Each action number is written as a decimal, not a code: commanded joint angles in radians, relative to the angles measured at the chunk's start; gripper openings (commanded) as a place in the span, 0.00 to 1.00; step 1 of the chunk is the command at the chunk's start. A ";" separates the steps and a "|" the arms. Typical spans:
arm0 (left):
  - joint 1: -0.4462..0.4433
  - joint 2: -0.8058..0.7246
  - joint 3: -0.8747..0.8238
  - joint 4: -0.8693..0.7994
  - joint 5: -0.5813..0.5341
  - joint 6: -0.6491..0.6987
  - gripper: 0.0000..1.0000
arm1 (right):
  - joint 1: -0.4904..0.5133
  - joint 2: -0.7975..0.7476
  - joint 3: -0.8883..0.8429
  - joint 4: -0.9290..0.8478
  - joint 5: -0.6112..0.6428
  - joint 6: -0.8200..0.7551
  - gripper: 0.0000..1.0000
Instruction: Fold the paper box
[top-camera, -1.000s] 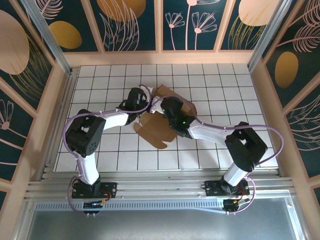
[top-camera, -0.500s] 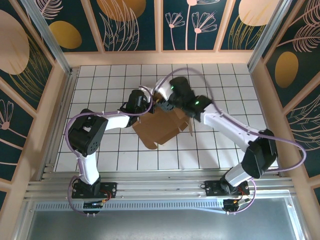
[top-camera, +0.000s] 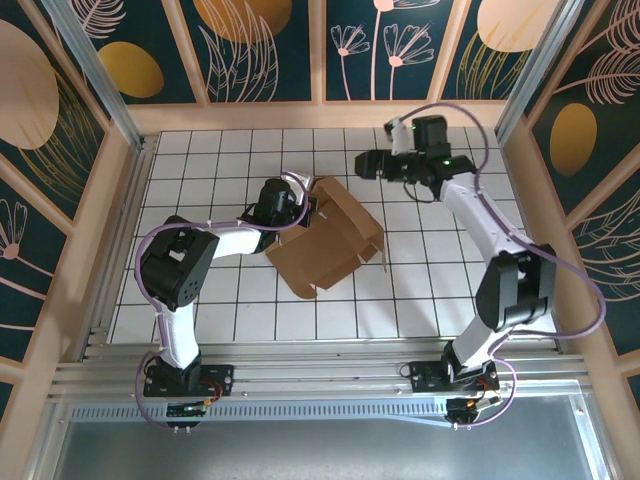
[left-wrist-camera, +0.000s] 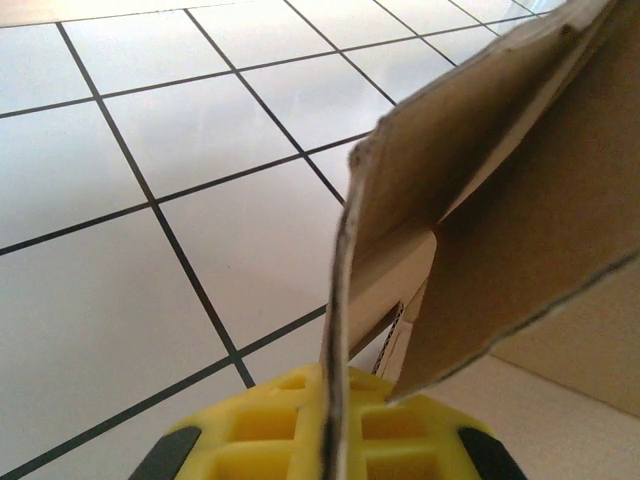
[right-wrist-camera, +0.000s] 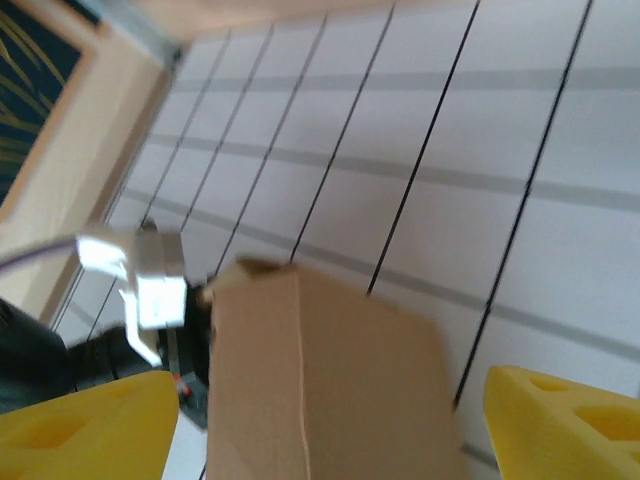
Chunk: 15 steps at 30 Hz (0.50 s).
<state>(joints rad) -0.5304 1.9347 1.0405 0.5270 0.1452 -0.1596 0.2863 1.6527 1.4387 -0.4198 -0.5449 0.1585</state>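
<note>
Top external view is showing the paper box (top-camera: 325, 245) lying partly folded near the middle of the white gridded table (top-camera: 200, 160), some of its flaps standing up. The left gripper (top-camera: 292, 207) is pinching a flap at the box's far left corner (in the left wrist view, the cardboard edge is sitting clamped between the yellow fingers (left-wrist-camera: 250, 445)). The right gripper (top-camera: 362, 163) is hovering apart from the box, toward the far right, its fingers (right-wrist-camera: 80, 425) spread wide and gripping nothing.

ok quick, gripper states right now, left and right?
Left gripper: closed, pinching a flap edge of the paper box.
Right gripper: open, holding nothing, apart from the paper box.
</note>
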 joint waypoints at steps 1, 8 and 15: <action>-0.006 -0.008 0.024 0.004 0.006 0.021 0.00 | 0.014 0.010 -0.030 -0.007 -0.127 0.030 0.82; -0.006 -0.005 0.035 -0.005 0.007 0.028 0.00 | 0.020 0.095 -0.060 0.035 -0.170 0.055 0.74; -0.006 -0.006 0.044 -0.023 0.005 0.041 0.00 | 0.033 0.161 -0.032 0.032 -0.153 0.057 0.70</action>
<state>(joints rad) -0.5304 1.9347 1.0569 0.5095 0.1452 -0.1375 0.3061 1.7935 1.3857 -0.3923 -0.6895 0.2131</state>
